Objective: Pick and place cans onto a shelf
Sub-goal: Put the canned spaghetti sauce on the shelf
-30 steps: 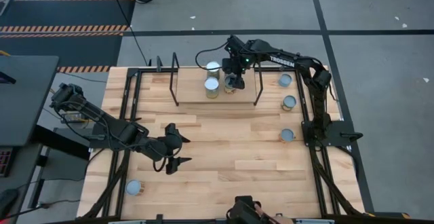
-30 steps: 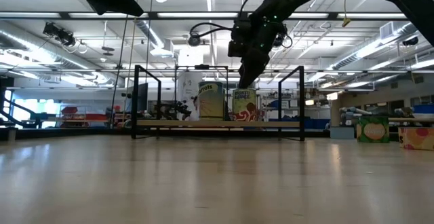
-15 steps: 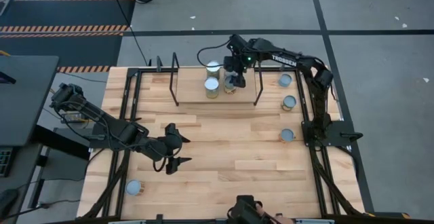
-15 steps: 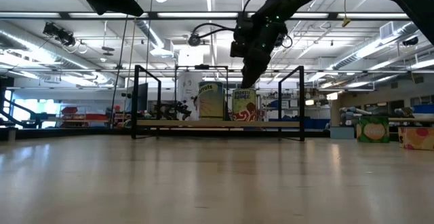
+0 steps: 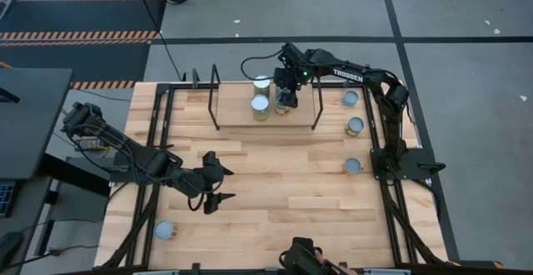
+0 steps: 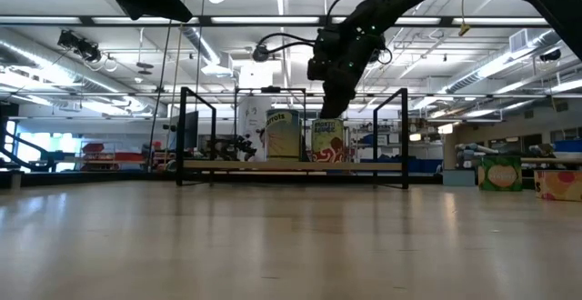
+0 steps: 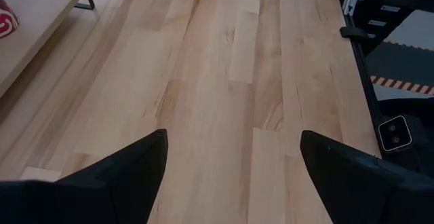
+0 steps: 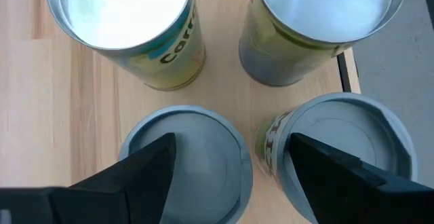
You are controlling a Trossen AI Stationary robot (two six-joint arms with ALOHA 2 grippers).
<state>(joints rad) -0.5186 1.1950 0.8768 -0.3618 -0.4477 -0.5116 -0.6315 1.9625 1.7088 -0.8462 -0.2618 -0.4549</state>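
Observation:
The shelf (image 5: 237, 115) stands at the table's far middle. Several cans stand upright on its board. The right wrist view shows two nearer ones (image 8: 183, 159) (image 8: 342, 149) and two beyond (image 8: 125, 27) (image 8: 319, 27). The low view shows two, a yellowish one (image 6: 283, 135) and a reddish one (image 6: 327, 139). My right gripper (image 5: 286, 102) (image 8: 232, 142) hangs open just above the cans, over the reddish one (image 6: 329, 111). My left gripper (image 5: 218, 187) (image 7: 230, 149) is open and empty above the table's near left part.
Three cans (image 5: 350, 98) (image 5: 356, 126) (image 5: 353, 166) stand along the table's right side and one (image 5: 165, 229) at the near left corner. The shelf's black posts (image 5: 215, 96) (image 5: 316, 100) rise beside the right gripper. Bare wood lies in the table's middle.
My right gripper still hangs just above the top of the reddish can on the shelf. The can stays upright in its place.

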